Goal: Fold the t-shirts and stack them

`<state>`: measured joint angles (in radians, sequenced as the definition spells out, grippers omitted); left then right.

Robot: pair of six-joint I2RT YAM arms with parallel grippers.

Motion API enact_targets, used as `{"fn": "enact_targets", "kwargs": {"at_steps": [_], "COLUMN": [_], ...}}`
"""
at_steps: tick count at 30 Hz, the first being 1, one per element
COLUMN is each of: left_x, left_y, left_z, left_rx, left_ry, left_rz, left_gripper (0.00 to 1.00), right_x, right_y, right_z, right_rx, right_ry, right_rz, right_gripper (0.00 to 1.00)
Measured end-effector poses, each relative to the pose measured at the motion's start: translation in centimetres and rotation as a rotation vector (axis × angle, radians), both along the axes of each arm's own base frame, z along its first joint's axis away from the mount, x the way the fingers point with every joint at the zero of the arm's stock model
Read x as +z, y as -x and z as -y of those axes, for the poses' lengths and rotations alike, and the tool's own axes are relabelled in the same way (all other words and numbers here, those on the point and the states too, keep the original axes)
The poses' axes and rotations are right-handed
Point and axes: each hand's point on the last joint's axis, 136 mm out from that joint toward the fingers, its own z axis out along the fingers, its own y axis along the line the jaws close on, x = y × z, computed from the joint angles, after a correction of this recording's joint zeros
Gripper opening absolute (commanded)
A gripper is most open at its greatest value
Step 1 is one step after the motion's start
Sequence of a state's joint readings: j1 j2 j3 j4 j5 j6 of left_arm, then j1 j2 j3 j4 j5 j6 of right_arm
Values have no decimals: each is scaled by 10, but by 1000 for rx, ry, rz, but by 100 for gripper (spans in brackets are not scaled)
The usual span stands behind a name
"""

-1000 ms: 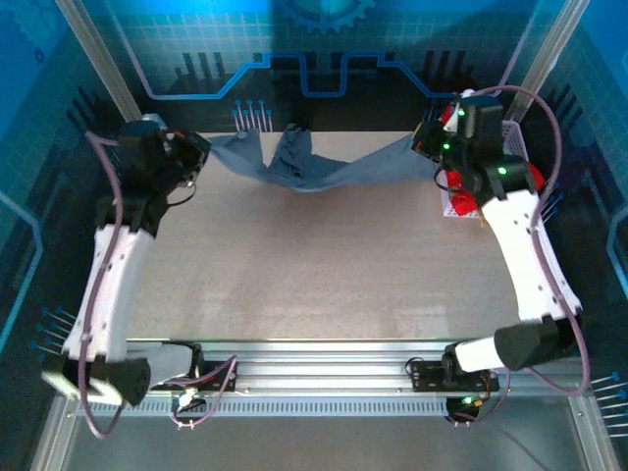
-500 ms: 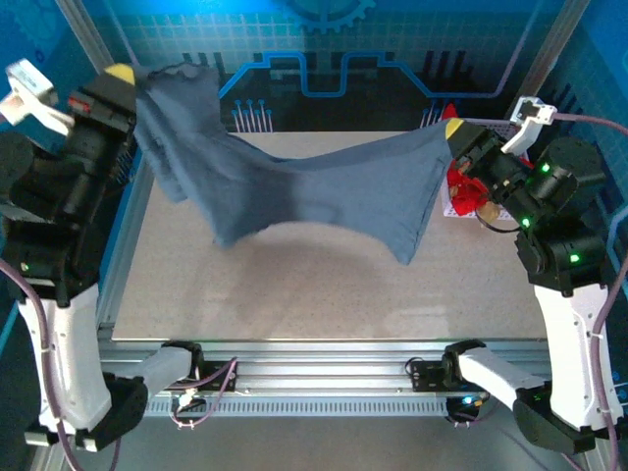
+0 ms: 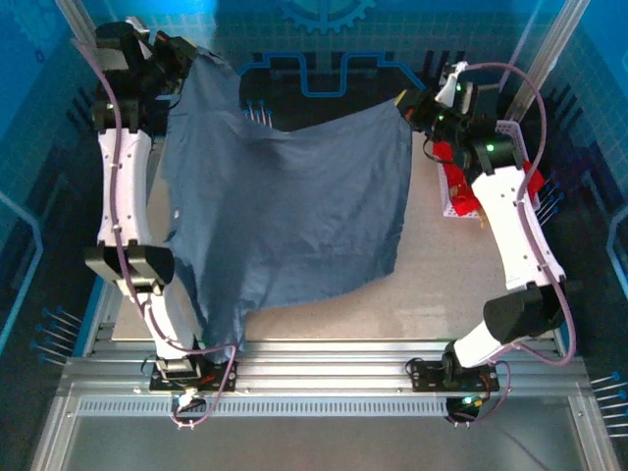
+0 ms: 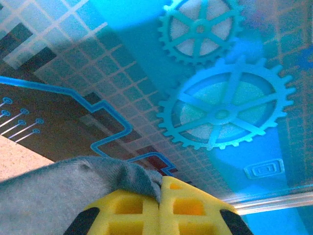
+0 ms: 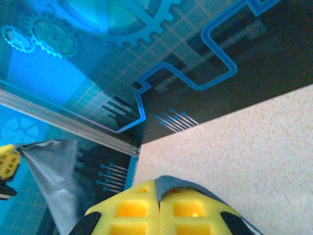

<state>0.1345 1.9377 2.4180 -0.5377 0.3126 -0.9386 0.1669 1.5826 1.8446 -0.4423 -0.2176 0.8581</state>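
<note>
A robotics lab test cell: a speckled table [image 3: 461, 285] boxed in by aluminium posts [image 3: 542, 54] and blue printed wall panels [image 3: 392, 29] showing gears [image 4: 222, 115] and circuit traces [image 5: 195, 73], with two cabled robot arms [image 3: 517, 231] bolted to a slotted rail [image 3: 324, 371] at its near edge.

Speckled beige table [image 3: 461, 285]; white basket [image 3: 459, 208] at right edge, red t-shirt [image 3: 452, 178] inside

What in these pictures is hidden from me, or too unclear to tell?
- Red t-shirt: top view, mostly behind the right arm; how it lies is unclear.
- Table: top view, its left part is covered by the hanging blue-grey t-shirt.
- Which part of that shirt the left gripper and right gripper pinch: wrist views, the yellow pads and the bottom edge hide it.
</note>
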Motion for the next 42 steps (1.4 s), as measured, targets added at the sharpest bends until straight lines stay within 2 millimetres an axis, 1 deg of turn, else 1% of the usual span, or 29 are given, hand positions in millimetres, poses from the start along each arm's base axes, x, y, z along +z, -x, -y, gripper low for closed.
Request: {"fn": "enact_targets", "kwargs": {"at_steps": [1,3,6,8,9,11,13,14,15,16,17,18,20,21,22,23,24,25,26,27,28,29,31,32,33,34,36,38,42], "left_x": [3,22,75,113,128,159,177,179,175,164,146,125,65,35,-4,-51,-89,-142,-202,-244,-295,-336,-390,-407,-420,-429,-435,-434,-432], "left_y": [-2,4,28,55,68,100,132,150,164,182,201,213,236,242,245,246,245,247,253,260,276,292,321,332,340,346,353,355,358], "left_z": [-4,-9,-17,-22,-23,-18,-6,2,9,18,24,28,29,29,31,35,39,44,50,54,60,66,76,81,85,89,95,100,108], "left_rx": [-1,-1,2,9,13,7,-14,-25,-27,-30,-26,-21,5,14,16,9,3,-3,-7,-5,-4,-6,-12,-17,-24,-30,-47,-60,-86], "left_ry": [6,12,20,22,19,17,5,4,4,7,11,21,42,50,67,90,105,131,160,173,198,217,250,261,267,273,277,283,284], "left_rz": [8,53,192,291,332,407,456,460,451,430,402,364,259,213,141,46,-34,-149,-287,-389,-523,-628,-765,-811,-849,-878,-912,-919,-929], "left_gripper": [0,0,0,0,0,0,0,0,0,0,0,0,0,0,0,0,0,0,0,0,0,0,0,0,0,0,0,0,0], "right_x": [7,25,61,87,97,113,117,114,109,99,85,71,24,-2,-34,-70,-101,-139,-178,-213,-247,-280,-323,-342,-355,-368,-386,-396,-395], "right_y": [-5,-10,-8,-3,-1,4,8,9,11,12,14,16,23,28,34,41,48,57,68,78,90,103,119,123,125,126,132,140,149], "right_z": [3,11,27,40,45,57,64,66,67,67,66,65,60,57,51,46,41,36,32,29,27,26,25,25,25,26,30,37,50], "right_rx": [-9,-27,-61,-87,-98,-122,-137,-142,-143,-143,-141,-139,-127,-118,-103,-90,-79,-68,-57,-51,-45,-40,-31,-29,-29,-29,-35,-50,-90], "right_ry": [-5,-15,-29,-40,-43,-45,-43,-42,-40,-38,-33,-29,-10,-1,9,18,28,39,51,66,86,108,142,160,174,190,229,271,338], "right_rz": [14,53,132,191,214,257,266,263,251,232,205,175,84,33,-35,-110,-175,-256,-343,-423,-507,-593,-716,-774,-810,-847,-911,-963,-995], "right_gripper": [0,0,0,0,0,0,0,0,0,0,0,0,0,0,0,0,0,0,0,0,0,0,0,0,0,0,0,0,0]}}
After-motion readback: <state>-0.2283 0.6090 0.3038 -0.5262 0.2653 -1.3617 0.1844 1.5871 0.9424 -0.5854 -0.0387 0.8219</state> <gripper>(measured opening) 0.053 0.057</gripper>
